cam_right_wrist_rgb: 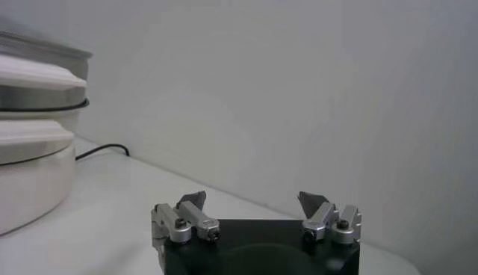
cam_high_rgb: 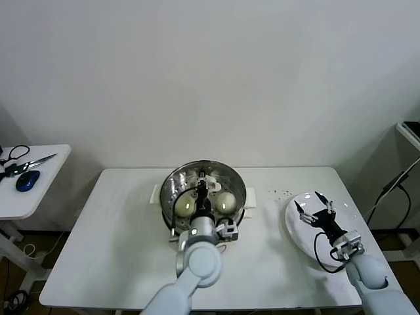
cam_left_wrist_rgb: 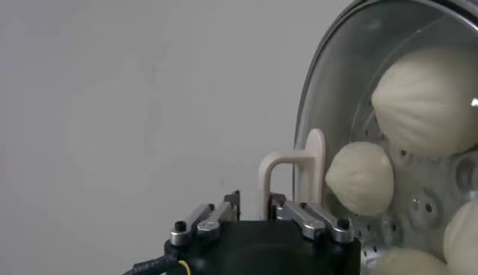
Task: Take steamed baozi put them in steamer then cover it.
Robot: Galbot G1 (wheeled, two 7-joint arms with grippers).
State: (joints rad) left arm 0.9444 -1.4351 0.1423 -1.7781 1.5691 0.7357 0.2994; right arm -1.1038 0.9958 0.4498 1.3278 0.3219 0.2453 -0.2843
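Note:
The steamer (cam_high_rgb: 244, 197) stands mid-table on its white base. The clear glass cover (cam_high_rgb: 180, 180) lies over the pot. My left gripper (cam_high_rgb: 207, 187) is opening around the cover's white bar handle (cam_left_wrist_rgb: 287, 168), which sits between its fingers in the left wrist view (cam_left_wrist_rgb: 254, 203). Baozi show through the glass: two in the head view (cam_high_rgb: 186, 203) (cam_high_rgb: 225, 201), several in the left wrist view, among them a large one (cam_left_wrist_rgb: 426, 101) and a smaller one (cam_left_wrist_rgb: 361, 178). My right gripper (cam_high_rgb: 315, 213) is open and empty above a flat white plate (cam_high_rgb: 298, 236); its jaws stand wide apart in the right wrist view (cam_right_wrist_rgb: 252, 200).
The steamer also shows at the side in the right wrist view (cam_right_wrist_rgb: 33, 142), with a black cable (cam_right_wrist_rgb: 101, 149) behind it. A side table (cam_high_rgb: 39, 190) on the left holds scissors and a blue mouse (cam_high_rgb: 27, 180). Small dark specks (cam_high_rgb: 282, 192) lie near the plate.

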